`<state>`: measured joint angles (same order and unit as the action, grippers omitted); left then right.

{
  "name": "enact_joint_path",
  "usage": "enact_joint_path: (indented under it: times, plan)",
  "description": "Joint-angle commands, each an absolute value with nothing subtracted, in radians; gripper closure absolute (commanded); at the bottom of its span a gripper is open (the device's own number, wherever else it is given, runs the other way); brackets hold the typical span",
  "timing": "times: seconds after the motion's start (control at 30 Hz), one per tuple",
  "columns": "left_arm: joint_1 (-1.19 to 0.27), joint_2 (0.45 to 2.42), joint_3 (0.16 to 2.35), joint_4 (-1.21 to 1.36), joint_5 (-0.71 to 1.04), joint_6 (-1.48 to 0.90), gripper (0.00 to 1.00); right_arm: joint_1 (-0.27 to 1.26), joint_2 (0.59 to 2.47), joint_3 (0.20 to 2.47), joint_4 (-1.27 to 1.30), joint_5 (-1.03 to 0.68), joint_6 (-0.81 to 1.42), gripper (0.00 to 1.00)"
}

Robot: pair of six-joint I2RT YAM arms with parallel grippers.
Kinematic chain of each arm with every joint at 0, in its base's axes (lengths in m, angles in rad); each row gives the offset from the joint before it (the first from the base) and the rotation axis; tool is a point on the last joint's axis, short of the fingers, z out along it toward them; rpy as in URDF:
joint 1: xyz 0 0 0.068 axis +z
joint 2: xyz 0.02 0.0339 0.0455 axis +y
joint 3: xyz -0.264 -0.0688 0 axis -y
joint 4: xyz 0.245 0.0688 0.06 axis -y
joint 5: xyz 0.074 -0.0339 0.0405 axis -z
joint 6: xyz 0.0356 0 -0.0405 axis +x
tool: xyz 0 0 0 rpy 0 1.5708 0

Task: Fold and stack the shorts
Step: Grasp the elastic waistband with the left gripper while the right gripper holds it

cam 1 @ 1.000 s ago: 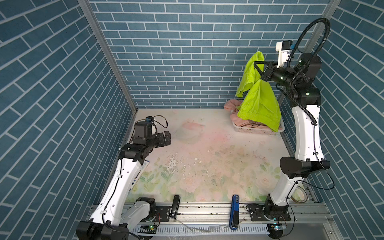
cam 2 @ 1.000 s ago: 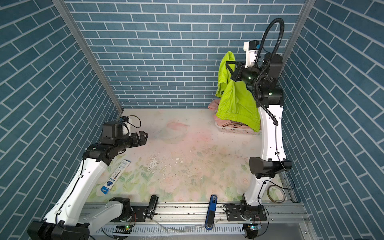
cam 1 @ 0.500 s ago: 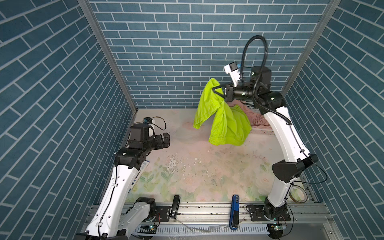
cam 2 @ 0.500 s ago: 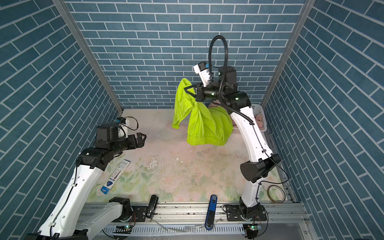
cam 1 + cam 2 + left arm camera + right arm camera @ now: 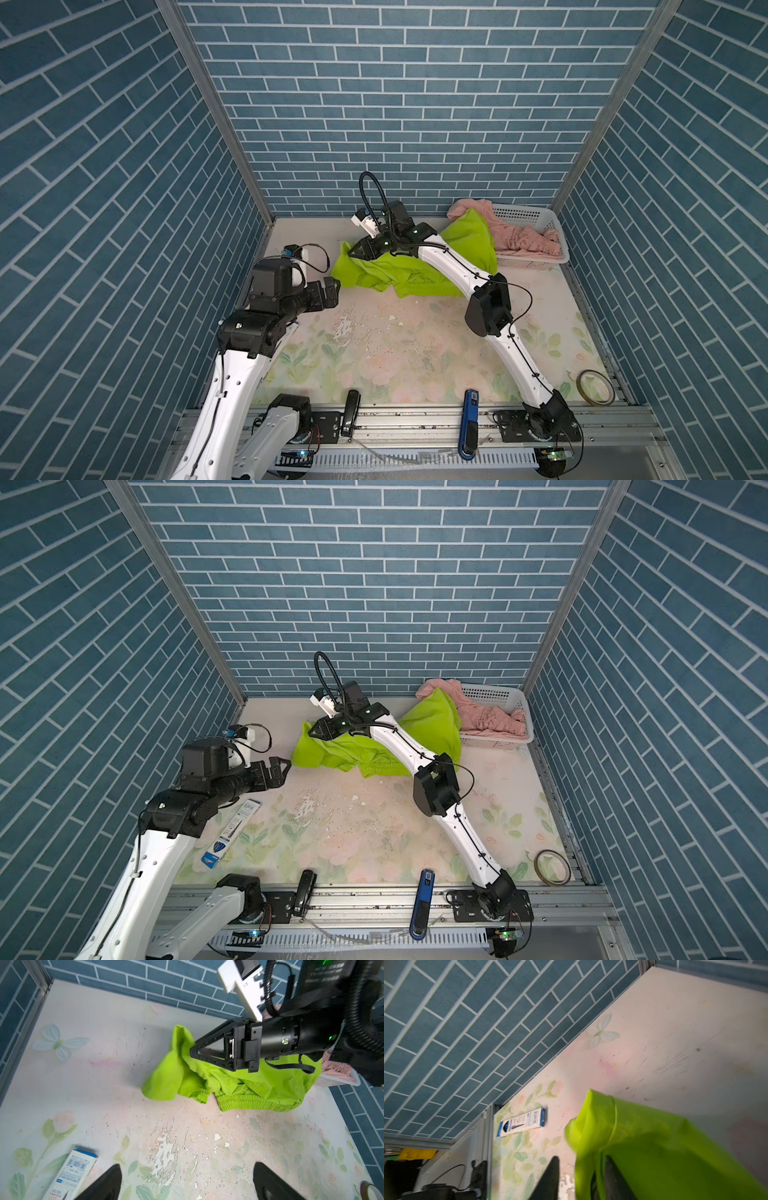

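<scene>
Bright even light; right wrist view motion-blurred

Both top views sit high at the front, looking down over the table (image 5: 374, 353), nearly identical. Left wrist view is low, facing the back wall (image 5: 187, 980). Right wrist view is tilted and closer; both share the lime-green shorts (image 5: 259, 1084).

1. Green shorts (image 5: 374, 276): thin woven cloth, matt, creased; waistband (image 5: 255, 1103) ribbed by gathered elastic.
2. Pink shorts (image 5: 521, 241): soft cloth, matt, heavily crumpled.
3. Basket (image 5: 528, 214): white plastic, perforated walls, slight sheen.
4. Desk (image 5: 395, 340): printed floral sheet, smooth, low sheen; scuffed, top layer flaked off in patches (image 5: 164, 1153).
5. Walls (image 5: 395, 104): brick-print panels, matt, faintly grainy; corner posts (image 5: 215, 104) bare metal, satin.
6. Front rail (image 5: 415, 422): bare metal, slotted, dull.
7. Box (image 5: 231, 833): glossy printed card.
8. Right fingers (image 5: 216, 1035): black plastic, matt.
</scene>
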<state>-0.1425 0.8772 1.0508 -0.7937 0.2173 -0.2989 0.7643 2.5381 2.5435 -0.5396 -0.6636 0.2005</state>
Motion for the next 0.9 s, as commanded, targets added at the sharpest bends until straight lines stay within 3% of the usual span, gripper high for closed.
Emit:
enact_joint_path:
  times: [0.0,0.1,0.27,0.53,0.7,0.87]
  plan:
    - [-0.152,0.918,1.017,-0.803,0.265,-0.331,0.0,0.719,2.395,2.564,-0.495,-0.582,0.164,0.48]
    - [-0.185,0.932,0.984,-0.728,0.288,-0.352,0.0,0.656,2.23,2.346,-0.453,-0.501,0.172,0.44]
    - [-0.293,0.97,0.895,-0.554,0.297,-0.395,0.0,0.498,1.795,1.678,-0.185,-0.411,0.287,0.41]
    - [-0.46,1.216,0.834,-0.357,0.259,-0.393,0.0,0.365,1.253,0.987,-0.278,-0.145,0.328,0.32]
    - [-0.523,1.397,0.864,-0.206,0.269,-0.396,0.0,0.287,1.13,0.771,-0.275,-0.1,0.358,0.3]
    - [-0.565,1.535,0.901,-0.088,0.246,-0.357,0.0,0.206,1.202,0.704,-0.177,-0.104,0.339,0.28]
